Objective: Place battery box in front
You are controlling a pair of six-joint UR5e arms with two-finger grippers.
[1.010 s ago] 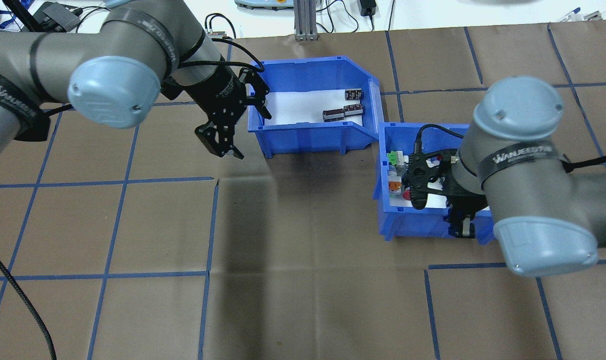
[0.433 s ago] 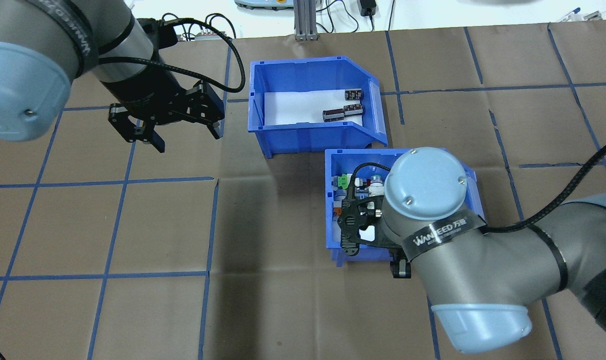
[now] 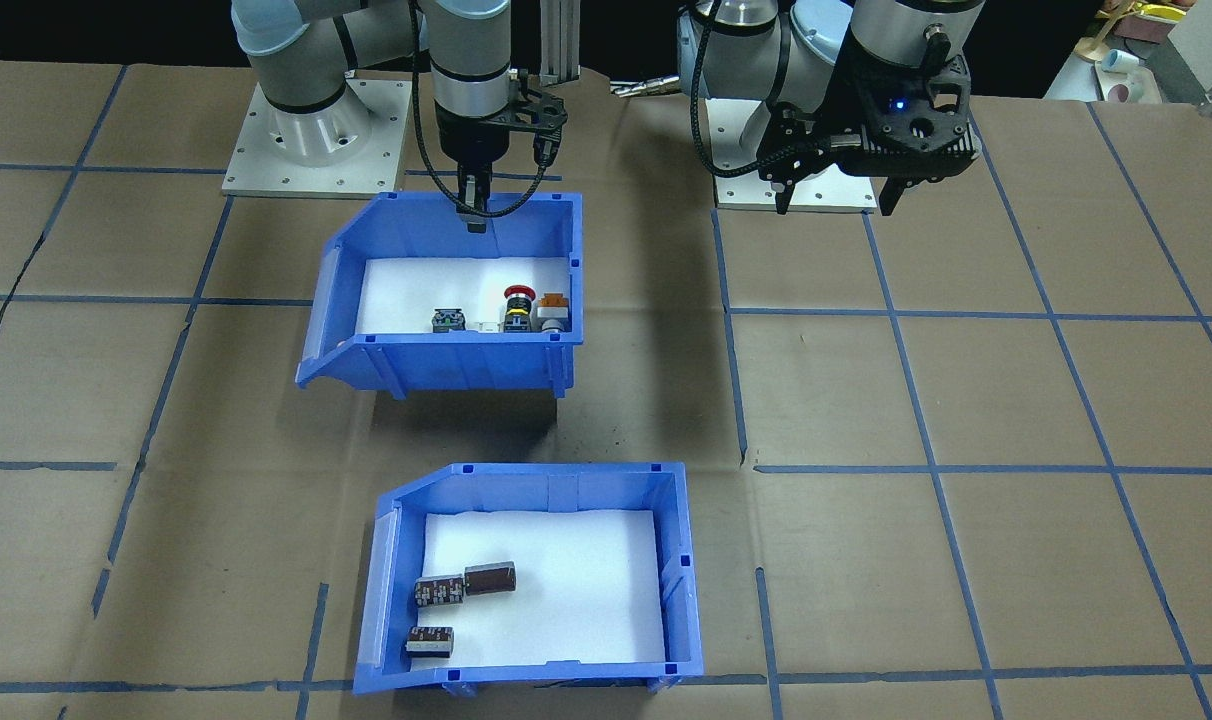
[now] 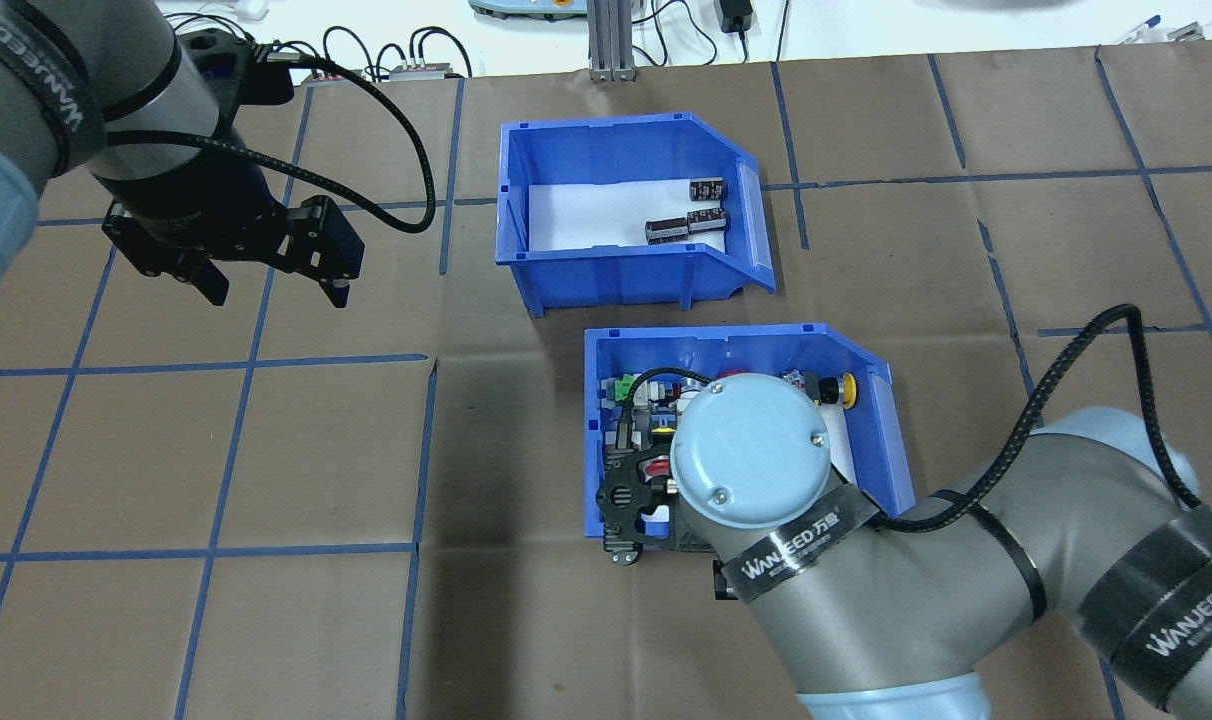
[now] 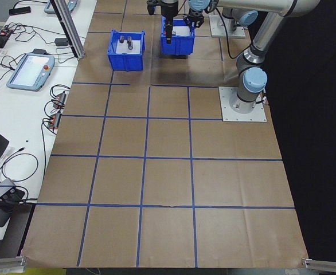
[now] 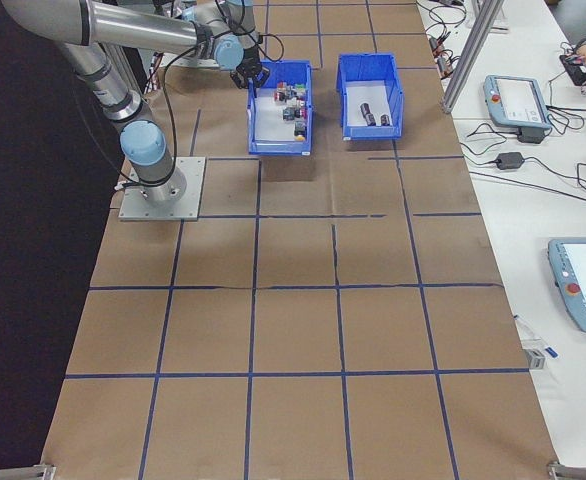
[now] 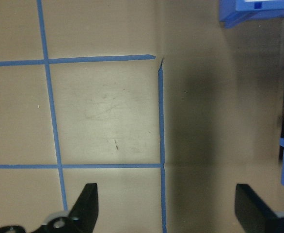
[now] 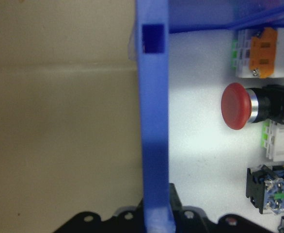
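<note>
The battery box (image 4: 606,262) is a blue bin with a white liner and three dark cells (image 4: 686,222), standing far from the robot; it also shows near the front-facing view's lower edge (image 3: 526,472). My left gripper (image 4: 276,285) hovers open and empty over bare table to its left, and its fingers (image 7: 86,204) frame only paper and tape. My right gripper (image 3: 474,210) is shut on the near wall of the other blue bin (image 4: 746,335), the one with push-buttons and a red mushroom button (image 8: 236,106). That wall (image 8: 154,121) runs between the right fingers.
The button bin (image 3: 446,362) sits directly robot-side of the battery box, a small gap between them. Brown paper with blue tape lines (image 4: 226,360) covers the table. Cables and devices (image 5: 30,69) lie on the white bench beyond the far edge.
My right arm has dragged the button bin leftward and toward the robot. My left gripper has pulled away from the battery box's left wall, off to the left. The battery box stayed put.
</note>
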